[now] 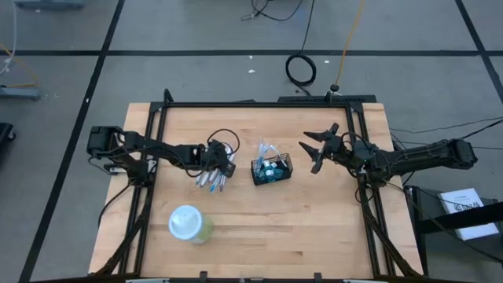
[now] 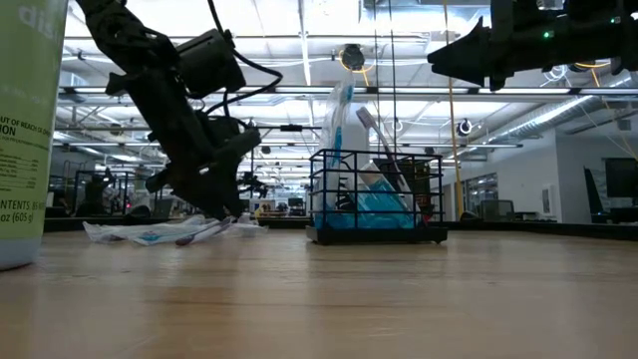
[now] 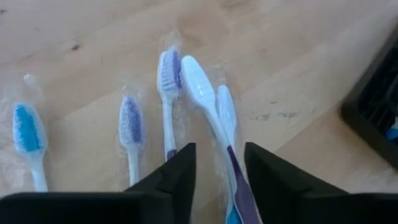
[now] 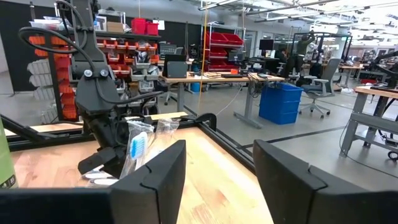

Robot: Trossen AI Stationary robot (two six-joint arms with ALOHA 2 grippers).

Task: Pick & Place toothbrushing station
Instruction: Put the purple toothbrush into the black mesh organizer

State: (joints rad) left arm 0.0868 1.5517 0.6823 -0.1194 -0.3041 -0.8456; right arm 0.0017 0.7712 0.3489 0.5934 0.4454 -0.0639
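Note:
The black wire-mesh caddy [image 1: 271, 170] stands on its base at the table's middle [image 2: 377, 199], with wrapped toothbrushes sticking up out of it. Several wrapped toothbrushes [image 1: 212, 183] lie flat on the table to its left. My left gripper [image 1: 215, 173] is open and low over them, pointing down [image 2: 221, 211]. Its fingers stand on either side of the purple-and-blue handle of a white-headed toothbrush [image 3: 198, 81]. My right gripper [image 1: 317, 149] is open and empty, raised to the right of the caddy [image 2: 469, 55]. My left gripper comes from above, slanting, with its fingers along the white-headed toothbrush. The handle [image 3: 235, 180] runs between the fingers, close against the inner side of one finger [image 3: 264, 177]. I cannot tell whether it touches. The brush lies across another brush [image 3: 225, 109].
A round pale-green canister with a whitish top [image 1: 189, 224] stands near the table's front left. A black frame rail [image 1: 259, 103] runs along the table's far edge, and others run down both sides. Bare wood lies in front of the caddy.

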